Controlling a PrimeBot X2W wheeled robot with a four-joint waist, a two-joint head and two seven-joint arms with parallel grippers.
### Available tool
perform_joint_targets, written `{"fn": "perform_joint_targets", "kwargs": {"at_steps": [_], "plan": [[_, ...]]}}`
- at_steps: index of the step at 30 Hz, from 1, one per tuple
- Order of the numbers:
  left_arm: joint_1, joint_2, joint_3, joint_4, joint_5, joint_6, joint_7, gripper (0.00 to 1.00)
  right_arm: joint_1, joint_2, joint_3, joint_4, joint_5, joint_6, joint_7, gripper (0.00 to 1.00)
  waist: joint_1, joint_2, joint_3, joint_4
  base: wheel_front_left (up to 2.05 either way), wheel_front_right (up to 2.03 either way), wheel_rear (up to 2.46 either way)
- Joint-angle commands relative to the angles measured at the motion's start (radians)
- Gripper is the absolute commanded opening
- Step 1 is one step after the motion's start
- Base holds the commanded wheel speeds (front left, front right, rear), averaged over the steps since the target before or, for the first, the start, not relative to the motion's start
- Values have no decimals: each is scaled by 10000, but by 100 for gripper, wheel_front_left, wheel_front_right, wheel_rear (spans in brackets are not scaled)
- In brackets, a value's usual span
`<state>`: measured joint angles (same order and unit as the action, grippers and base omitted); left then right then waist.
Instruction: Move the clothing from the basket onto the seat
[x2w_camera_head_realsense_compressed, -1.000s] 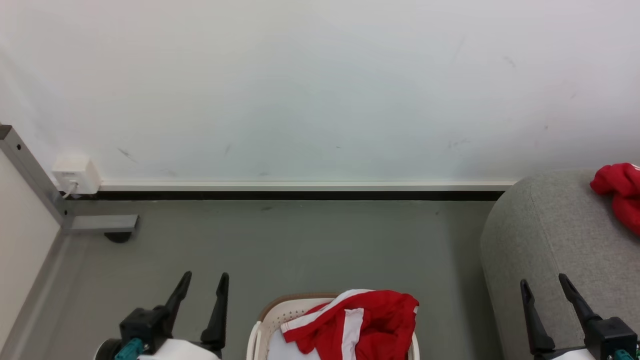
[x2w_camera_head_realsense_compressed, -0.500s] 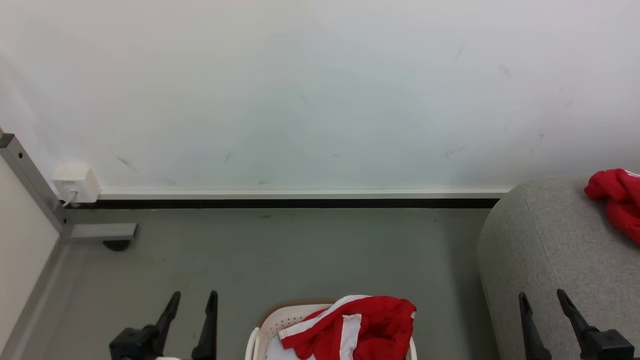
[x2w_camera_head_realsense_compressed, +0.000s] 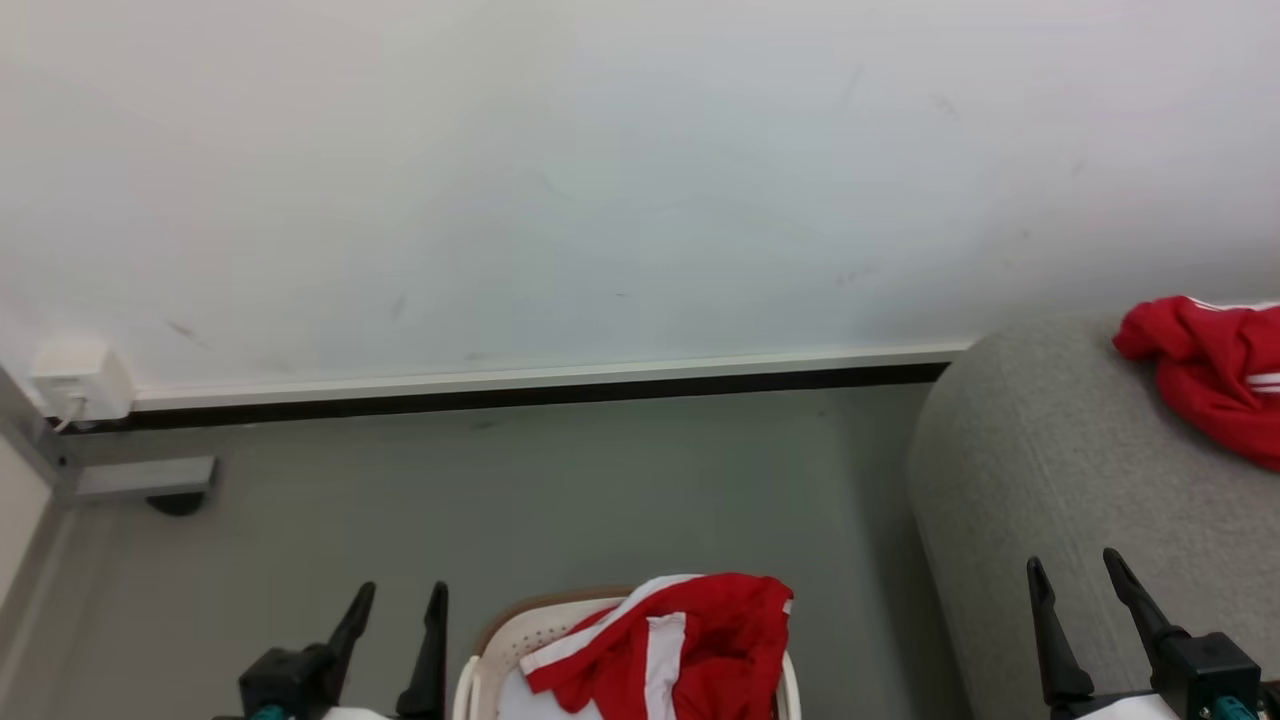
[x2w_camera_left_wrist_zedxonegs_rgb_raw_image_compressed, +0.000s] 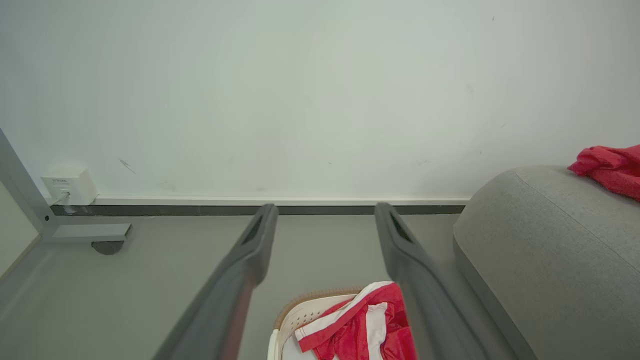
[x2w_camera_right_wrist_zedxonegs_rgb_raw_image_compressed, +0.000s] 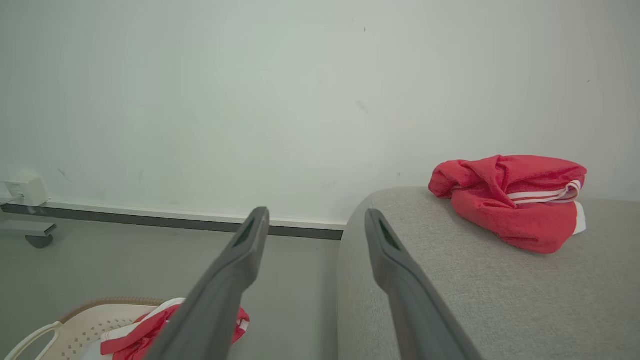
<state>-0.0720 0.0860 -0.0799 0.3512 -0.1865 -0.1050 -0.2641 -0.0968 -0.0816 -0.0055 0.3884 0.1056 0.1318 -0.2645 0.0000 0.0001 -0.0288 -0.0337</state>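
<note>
A red garment with white stripes (x2w_camera_head_realsense_compressed: 680, 645) lies heaped in the off-white basket (x2w_camera_head_realsense_compressed: 497, 650) at the bottom centre of the head view; it also shows as the red garment (x2w_camera_left_wrist_zedxonegs_rgb_raw_image_compressed: 360, 330) in the basket (x2w_camera_left_wrist_zedxonegs_rgb_raw_image_compressed: 300, 317) in the left wrist view, and as the garment (x2w_camera_right_wrist_zedxonegs_rgb_raw_image_compressed: 145, 330) in the basket (x2w_camera_right_wrist_zedxonegs_rgb_raw_image_compressed: 75, 330) in the right wrist view. Another red garment (x2w_camera_head_realsense_compressed: 1215, 365) (x2w_camera_right_wrist_zedxonegs_rgb_raw_image_compressed: 510, 200) (x2w_camera_left_wrist_zedxonegs_rgb_raw_image_compressed: 607, 167) rests on the grey seat (x2w_camera_head_realsense_compressed: 1050, 470) (x2w_camera_right_wrist_zedxonegs_rgb_raw_image_compressed: 450, 290) (x2w_camera_left_wrist_zedxonegs_rgb_raw_image_compressed: 540, 240) at the right. My left gripper (x2w_camera_head_realsense_compressed: 402, 595) (x2w_camera_left_wrist_zedxonegs_rgb_raw_image_compressed: 322, 210) is open, left of the basket. My right gripper (x2w_camera_head_realsense_compressed: 1072, 565) (x2w_camera_right_wrist_zedxonegs_rgb_raw_image_compressed: 315, 215) is open above the seat's front.
A white wall with a dark skirting strip (x2w_camera_head_realsense_compressed: 520, 395) runs behind the grey floor (x2w_camera_head_realsense_compressed: 560, 500). A grey metal frame foot with a caster (x2w_camera_head_realsense_compressed: 140, 480) and a white wall socket box (x2w_camera_head_realsense_compressed: 78, 380) stand at the left.
The whole picture has shifted left and slightly, so the camera has moved. Both grippers stay open and empty, low in the picture; the garments have not moved.
</note>
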Motion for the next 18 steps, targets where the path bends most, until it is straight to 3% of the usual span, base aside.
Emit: {"fn": "perform_joint_targets", "kwargs": {"at_steps": [1, 9, 18], "plan": [[-224, -6, -82, 240, 190, -39, -4, 100, -169, -89, 71, -77, 17, -22, 3, 100, 0, -1, 180, -332, 0, 0, 0], [-1608, -49, -735, 1907, 716, -101, 16, 100, -744, -288, 413, -408, 233, -22, 3, 100, 0, -1, 1003, -1391, 0, 0, 0], [-4070, 12, -1440, 4393, 1387, 23, 969, 100, -1642, -307, 703, -1034, 515, -22, 3, 100, 0, -1, 2632, -2373, 0, 0, 0]]}}
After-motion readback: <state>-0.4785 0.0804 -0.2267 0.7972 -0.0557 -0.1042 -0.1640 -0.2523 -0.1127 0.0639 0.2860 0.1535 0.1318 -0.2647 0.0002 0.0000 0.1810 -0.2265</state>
